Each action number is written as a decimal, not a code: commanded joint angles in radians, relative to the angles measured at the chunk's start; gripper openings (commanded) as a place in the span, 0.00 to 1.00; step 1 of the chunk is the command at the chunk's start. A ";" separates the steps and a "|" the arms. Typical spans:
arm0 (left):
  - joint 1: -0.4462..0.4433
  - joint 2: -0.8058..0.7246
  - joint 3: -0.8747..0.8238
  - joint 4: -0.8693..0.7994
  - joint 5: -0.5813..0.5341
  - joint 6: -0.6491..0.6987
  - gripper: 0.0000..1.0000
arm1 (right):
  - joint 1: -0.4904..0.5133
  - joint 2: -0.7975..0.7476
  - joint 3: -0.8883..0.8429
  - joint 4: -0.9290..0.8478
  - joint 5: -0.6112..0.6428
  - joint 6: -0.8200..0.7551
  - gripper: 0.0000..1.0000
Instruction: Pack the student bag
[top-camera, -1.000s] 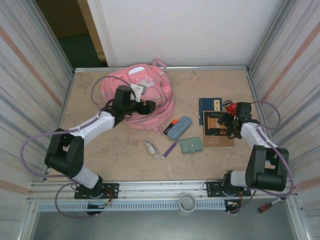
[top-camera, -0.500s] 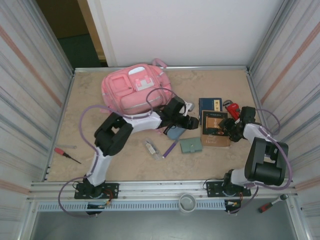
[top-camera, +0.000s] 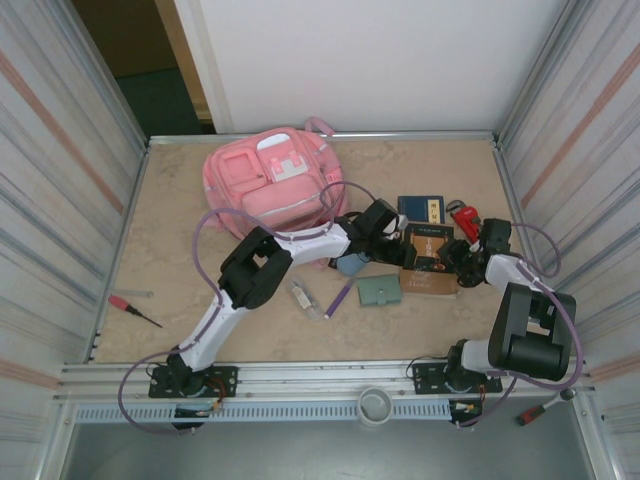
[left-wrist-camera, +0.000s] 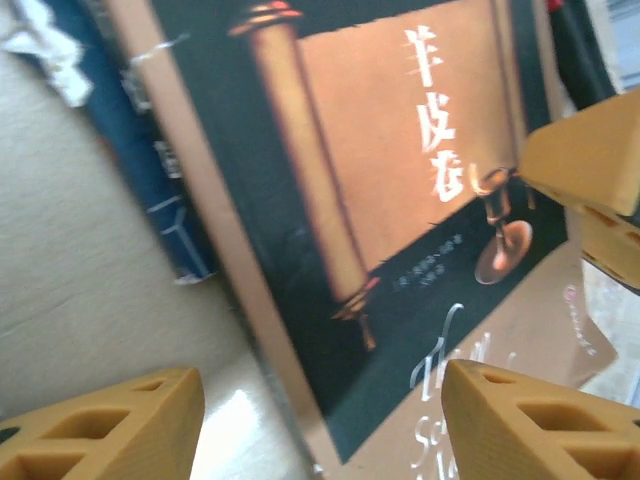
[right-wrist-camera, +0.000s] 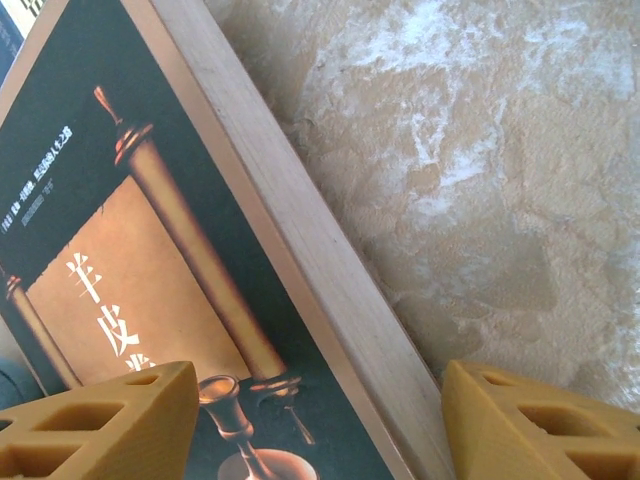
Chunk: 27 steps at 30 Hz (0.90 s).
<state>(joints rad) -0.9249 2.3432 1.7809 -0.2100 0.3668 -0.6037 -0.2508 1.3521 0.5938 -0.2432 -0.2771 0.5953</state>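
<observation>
The student bag (top-camera: 272, 185) lies flat at the far left of the table (top-camera: 190, 290), and the left arm (top-camera: 300, 243) crosses its near corner. To its right, past a grey-blue pouch (top-camera: 352, 263), a green wallet (top-camera: 381, 290) and a blue book (top-camera: 420, 208), lies a dark book (top-camera: 432, 270). The left gripper (left-wrist-camera: 320, 388) is spread above its cover and the right gripper (right-wrist-camera: 320, 380) is spread astride its edge.

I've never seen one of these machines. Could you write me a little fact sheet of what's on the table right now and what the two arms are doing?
Bag: pink student bag, lying at the far left of the table
Left gripper: open, over the scroll-cover book
Right gripper: open, over the same book's other edge
Loose items: blue book, grey-blue pouch, green wallet, purple pen
Stray tool: red screwdriver near the left wall
</observation>
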 joint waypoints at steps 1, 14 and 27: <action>-0.005 -0.018 -0.013 -0.055 -0.085 -0.011 0.66 | 0.009 -0.037 -0.016 0.006 0.013 0.022 0.63; 0.003 0.043 -0.002 0.241 0.223 -0.193 0.56 | 0.044 -0.074 -0.083 0.040 0.057 0.067 0.54; 0.017 0.030 0.027 0.336 0.339 -0.126 0.31 | 0.047 -0.108 -0.063 0.023 0.078 0.047 0.52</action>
<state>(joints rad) -0.8928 2.3863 1.7706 0.0807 0.6304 -0.7589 -0.2169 1.2705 0.5137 -0.2104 -0.1795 0.6289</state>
